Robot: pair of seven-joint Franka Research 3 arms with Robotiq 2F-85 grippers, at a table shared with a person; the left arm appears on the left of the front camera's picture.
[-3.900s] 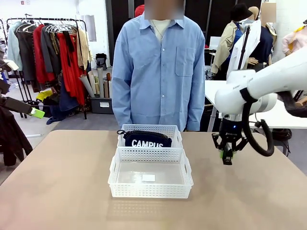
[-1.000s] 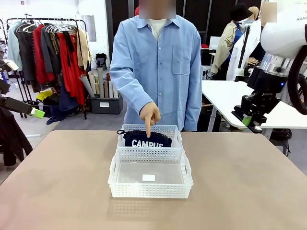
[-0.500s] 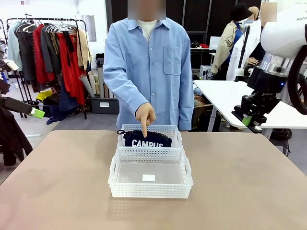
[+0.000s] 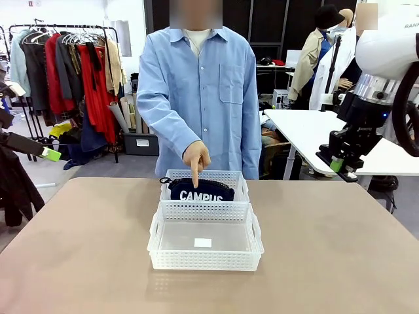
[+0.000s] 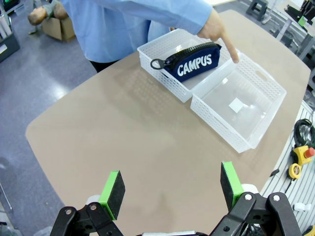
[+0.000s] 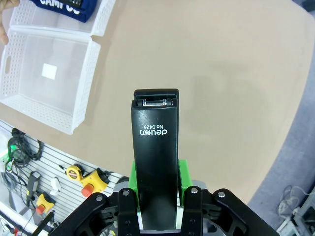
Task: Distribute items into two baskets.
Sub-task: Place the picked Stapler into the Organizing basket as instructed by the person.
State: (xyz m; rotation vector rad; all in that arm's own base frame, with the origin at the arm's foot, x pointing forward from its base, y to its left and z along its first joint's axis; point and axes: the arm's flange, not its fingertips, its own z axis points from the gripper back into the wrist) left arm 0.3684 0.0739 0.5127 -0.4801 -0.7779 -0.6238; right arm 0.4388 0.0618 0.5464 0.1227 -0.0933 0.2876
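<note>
The navy "CAMPUS" pouch (image 4: 200, 191) (image 5: 190, 62) lies in the far basket (image 4: 238, 178) (image 5: 147, 50). The near basket (image 4: 251, 237) (image 5: 268, 101) (image 6: 87, 86) holds nothing but a small white label. A person's hand (image 4: 195, 157) (image 5: 216, 27) points one finger down, close to the pouch. High at the right, clear of the table, my right gripper (image 4: 342, 161) (image 6: 157, 178) is shut on the black stapler (image 6: 153, 142), which lies roughly level between its green pads. My left gripper (image 5: 170, 186) hangs open above the table's left side, with nothing in it.
Bare tan tabletop (image 4: 327, 248) surrounds the baskets on all sides but the far one. The person in a blue shirt (image 4: 200, 91) stands at the far edge. A clothes rack (image 4: 72, 65) and a white table (image 4: 308, 127) stand behind. Tools hang on a slotted panel (image 6: 44, 182) below the table edge.
Since the earliest frame my right gripper has risen from near the table to high at the right, and the person's hand has come out to point. Over the last second the person shifted slightly left.
</note>
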